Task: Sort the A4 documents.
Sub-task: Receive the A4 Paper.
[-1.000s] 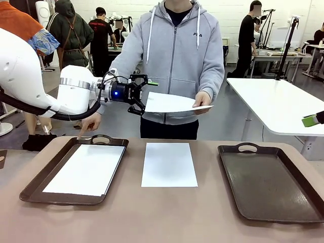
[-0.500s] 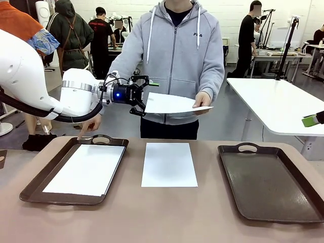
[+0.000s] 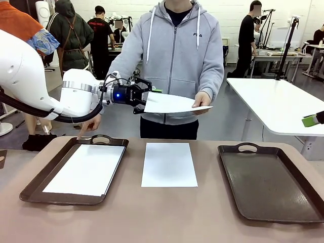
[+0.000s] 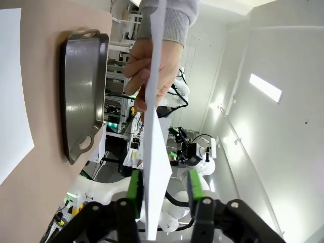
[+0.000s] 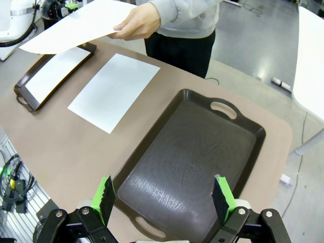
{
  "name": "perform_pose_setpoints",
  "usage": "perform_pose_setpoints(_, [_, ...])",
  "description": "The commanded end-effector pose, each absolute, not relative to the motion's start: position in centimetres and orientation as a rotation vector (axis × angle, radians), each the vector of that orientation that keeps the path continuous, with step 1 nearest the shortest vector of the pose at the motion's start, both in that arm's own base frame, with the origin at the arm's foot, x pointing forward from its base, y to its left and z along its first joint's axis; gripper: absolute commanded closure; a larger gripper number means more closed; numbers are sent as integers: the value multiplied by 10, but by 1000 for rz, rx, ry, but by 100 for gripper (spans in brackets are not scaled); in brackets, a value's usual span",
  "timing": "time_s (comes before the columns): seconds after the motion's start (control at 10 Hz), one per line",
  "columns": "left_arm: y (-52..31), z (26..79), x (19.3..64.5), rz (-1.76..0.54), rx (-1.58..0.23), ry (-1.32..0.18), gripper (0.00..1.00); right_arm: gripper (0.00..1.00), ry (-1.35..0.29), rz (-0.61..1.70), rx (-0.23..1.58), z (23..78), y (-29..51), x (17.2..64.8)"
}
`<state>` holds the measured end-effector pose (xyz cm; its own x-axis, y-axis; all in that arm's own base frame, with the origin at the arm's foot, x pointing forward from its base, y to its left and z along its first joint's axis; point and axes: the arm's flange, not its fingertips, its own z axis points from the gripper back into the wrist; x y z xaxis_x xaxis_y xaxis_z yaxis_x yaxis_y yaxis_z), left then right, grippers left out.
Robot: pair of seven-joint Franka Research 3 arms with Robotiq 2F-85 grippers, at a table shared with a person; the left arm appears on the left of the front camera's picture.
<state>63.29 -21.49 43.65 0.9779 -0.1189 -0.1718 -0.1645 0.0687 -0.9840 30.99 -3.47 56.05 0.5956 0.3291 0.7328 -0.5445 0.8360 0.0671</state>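
Note:
A person across the table holds out a white A4 document (image 3: 172, 103) in one hand (image 3: 202, 98). My left gripper (image 3: 146, 100) reaches its near edge. In the left wrist view that document (image 4: 154, 101) stands edge-on between the green pads (image 4: 134, 187), jaws narrowed but with a gap showing on one side. A second document (image 3: 169, 164) lies flat on the table's middle. A third document (image 3: 86, 169) lies in the left brown tray (image 3: 30, 191). My right gripper (image 5: 164, 197) hangs open above the bare right tray (image 5: 192, 152).
The person's other hand (image 3: 91, 123) points down at the left tray's far handle. A white table (image 3: 283, 104) stands at the back right. Other people stand farther off behind.
My left gripper's jaws have narrowed around the edge of the held-out document. The arm has edged slightly toward the sheet. Sheets on the table and the right arm are unmoved.

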Motion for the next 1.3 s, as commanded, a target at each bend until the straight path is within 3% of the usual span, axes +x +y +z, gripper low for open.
perform_pose_setpoints(0.0, [-214,437,635,-1,-1479,204,70,0,-781,521,314,559,-34,311])
perform_pose_setpoints(0.3, [-211,435,632,0,-1475,197,100,0,-781,521,314,559,-34,311])
perform_pose_setpoints(1.2, [-211,436,632,-3,-1488,196,100,0,-781,521,314,559,-34,311])
